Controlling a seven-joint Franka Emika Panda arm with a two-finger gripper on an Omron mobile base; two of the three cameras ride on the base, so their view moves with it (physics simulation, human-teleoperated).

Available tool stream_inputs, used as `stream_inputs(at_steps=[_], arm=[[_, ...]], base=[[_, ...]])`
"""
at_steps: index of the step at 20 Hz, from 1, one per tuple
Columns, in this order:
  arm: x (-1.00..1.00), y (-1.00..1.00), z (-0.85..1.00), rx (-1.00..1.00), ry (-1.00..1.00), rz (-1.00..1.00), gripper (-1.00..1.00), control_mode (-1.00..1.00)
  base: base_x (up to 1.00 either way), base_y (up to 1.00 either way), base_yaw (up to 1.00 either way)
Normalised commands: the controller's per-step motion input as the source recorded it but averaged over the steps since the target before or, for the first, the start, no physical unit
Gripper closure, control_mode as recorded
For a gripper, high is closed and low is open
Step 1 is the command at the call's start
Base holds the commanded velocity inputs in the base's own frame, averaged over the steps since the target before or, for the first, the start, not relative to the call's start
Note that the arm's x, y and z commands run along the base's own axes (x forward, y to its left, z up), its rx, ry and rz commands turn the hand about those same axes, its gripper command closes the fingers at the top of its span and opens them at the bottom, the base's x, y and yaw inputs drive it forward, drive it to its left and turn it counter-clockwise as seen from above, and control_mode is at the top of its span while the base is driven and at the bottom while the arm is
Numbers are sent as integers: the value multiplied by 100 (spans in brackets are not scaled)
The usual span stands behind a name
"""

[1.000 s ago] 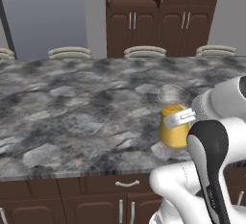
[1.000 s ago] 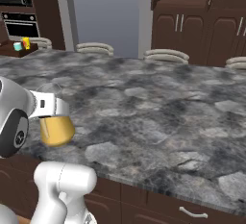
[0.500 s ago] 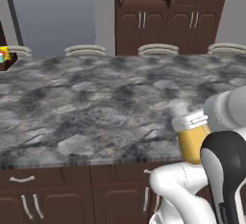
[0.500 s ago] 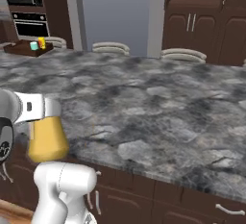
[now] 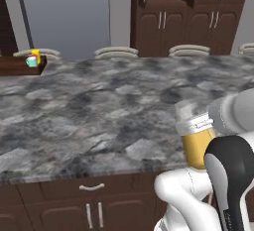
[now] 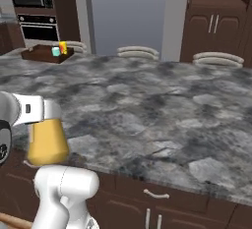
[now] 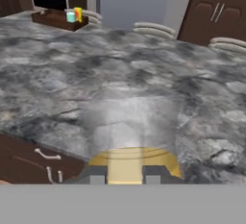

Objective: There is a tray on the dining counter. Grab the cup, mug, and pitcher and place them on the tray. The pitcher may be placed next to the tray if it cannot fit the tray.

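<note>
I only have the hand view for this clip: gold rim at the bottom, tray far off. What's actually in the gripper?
Observer: The pitcher, clamped at its top by the gripper, hanging off the near edge of the counter.
Operator: Is the tray loaded yet?
Observer: Yes, the mug and cup already stand on the tray.
Operator: Anything along the far side?
Observer: Pale stool tops line the far edge.

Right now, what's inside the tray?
The tray on the dining counter holds the teal mug and yellow cup. Its floor is hidden by the rim.
</note>
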Motion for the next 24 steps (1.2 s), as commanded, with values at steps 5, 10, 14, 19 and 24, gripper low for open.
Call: stream_inputs(at_steps=[5,10,14,19,24], arm=[[0,0,0,0,0,0,100,100],[0,0,0,0,0,0,100,100],[0,0,0,0,0,0,100,100],[0,0,0,0,0,0,100,100],[0,0,0,0,0,0,100,100]], base=[[15,100,-15],[16,100,-15],[17,100,-15],[17,100,-16],[19,100,-20]])
